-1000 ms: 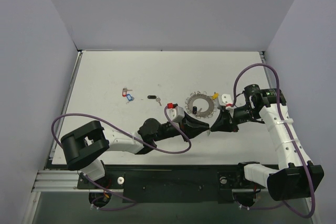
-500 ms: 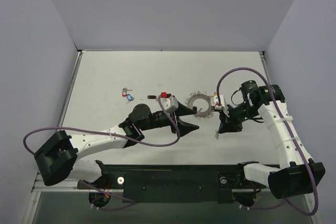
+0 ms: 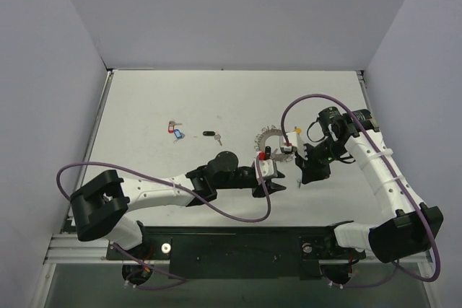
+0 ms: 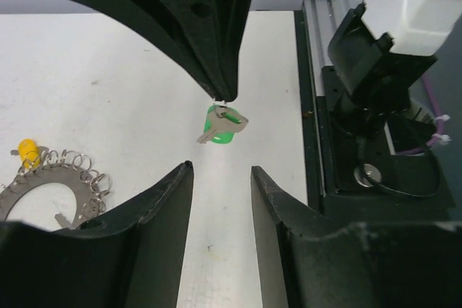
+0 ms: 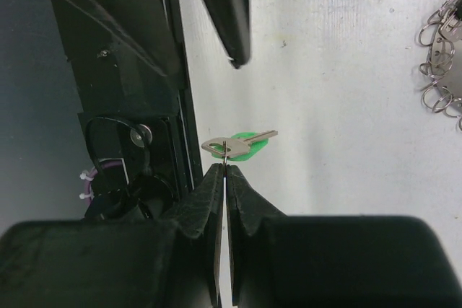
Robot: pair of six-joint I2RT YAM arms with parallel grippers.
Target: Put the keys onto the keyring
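A green-tagged key [image 5: 242, 146] is pinched between the tightly closed fingers of the right gripper [image 5: 225, 169], at the centre of the right wrist view. The left gripper [image 4: 221, 171] is seen with its fingers parted and nothing between them, just below that key in the left wrist view. The keyring [image 3: 273, 146], marked by a yellow tag [image 3: 297, 131], is laid flat on the surface [image 3: 180, 99] at mid-frame overhead, just above both grippers. Other keys [image 3: 175, 130] are seen further left.
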